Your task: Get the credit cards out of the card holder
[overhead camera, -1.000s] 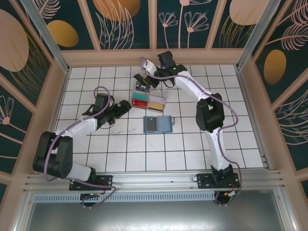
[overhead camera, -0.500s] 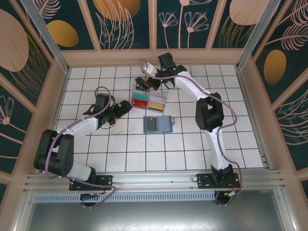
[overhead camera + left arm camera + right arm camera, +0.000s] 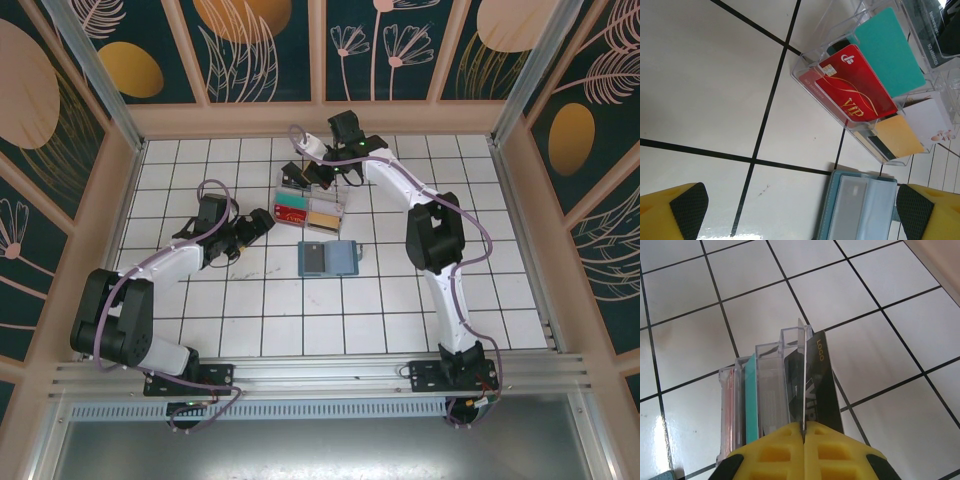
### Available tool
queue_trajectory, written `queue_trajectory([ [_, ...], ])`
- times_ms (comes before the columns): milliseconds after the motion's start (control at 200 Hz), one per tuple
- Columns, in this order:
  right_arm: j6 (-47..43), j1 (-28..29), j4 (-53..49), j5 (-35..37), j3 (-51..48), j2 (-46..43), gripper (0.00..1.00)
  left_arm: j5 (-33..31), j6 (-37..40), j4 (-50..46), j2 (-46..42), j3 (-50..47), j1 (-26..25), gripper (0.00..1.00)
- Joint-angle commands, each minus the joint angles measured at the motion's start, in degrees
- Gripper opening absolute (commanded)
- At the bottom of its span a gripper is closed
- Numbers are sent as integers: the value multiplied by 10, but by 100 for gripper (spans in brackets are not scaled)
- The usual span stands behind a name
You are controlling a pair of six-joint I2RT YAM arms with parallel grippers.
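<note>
Left tool: my left tool (image 3: pixel 800 216) has its fingers wide apart with nothing between them. The black pads (image 3: pixel 687 207) sit at the two lower corners of the left wrist view. It hangs low over the bench (image 3: pixel 250 300), just left of the clear tray (image 3: pixel 800 75) and aimed at it.
Right tool: my right tool (image 3: pixel 804 435) has its yellow fingers pressed together at the far end of the tray. A thin pale edge runs up from between the tips. I cannot tell whether it is a card seen edge-on or a wall of the tray.
Card holder: the card holder (image 3: pixel 328 258) lies open and flat on the bench, just on the near side of the tray and apart from both tools. Its left half shows a grey face and its right half a blue one.
Red card: the red card (image 3: pixel 855 90) stands tilted in a near compartment of the tray, with its gold "VIP" print and chip facing out.
Other tray contents: a teal card (image 3: pixel 890 55) stands behind the red one. An orange card (image 3: pixel 897 137) and a white card (image 3: pixel 930 117) are in the adjoining compartments. A black card (image 3: pixel 820 385) with gold "LOGO" print is at the far end, held in my right tool's tips.
</note>
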Motion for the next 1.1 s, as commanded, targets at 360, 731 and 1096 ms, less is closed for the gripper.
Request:
queue_trajectory([
  [360, -15, 1, -17, 25, 23, 17, 16, 16, -4, 15, 2, 9, 3, 99],
  [731, 27, 8, -15, 30, 41, -13, 17, 9, -7, 15, -8, -4, 3, 99],
  [1096, 263, 19, 123, 98, -223, -228, 36, -4, 14, -6, -33, -8, 3, 99],
])
